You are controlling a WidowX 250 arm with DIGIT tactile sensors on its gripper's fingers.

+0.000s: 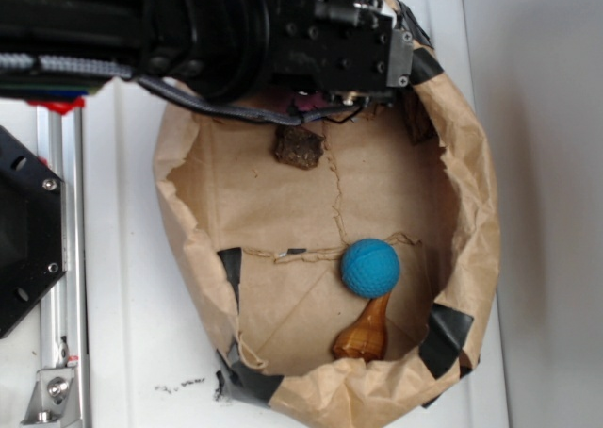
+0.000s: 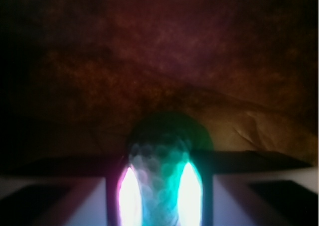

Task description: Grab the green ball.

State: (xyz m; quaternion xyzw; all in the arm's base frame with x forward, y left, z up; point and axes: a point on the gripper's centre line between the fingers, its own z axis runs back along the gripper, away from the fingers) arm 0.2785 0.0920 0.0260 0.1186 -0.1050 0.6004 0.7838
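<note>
The green ball (image 2: 168, 132) shows only in the wrist view. It is a dimpled, mint-green round shape filling the gap between my two fingers, with glowing pads (image 2: 128, 196) pressed against both its sides. My gripper (image 2: 160, 193) is shut on it, close over brown paper. In the exterior view the black arm (image 1: 283, 32) reaches across the top of the picture to the far rim of the paper-lined basket (image 1: 188, 202). There the arm hides the fingers and the green ball.
A teal-blue ball (image 1: 369, 267) lies on the basket floor, with a brown wooden piece (image 1: 366, 332) just in front of it. A dark brown chunk (image 1: 299, 147) lies near the arm. Crumpled paper walls ring the basket. A metal rail (image 1: 61, 258) runs along the left.
</note>
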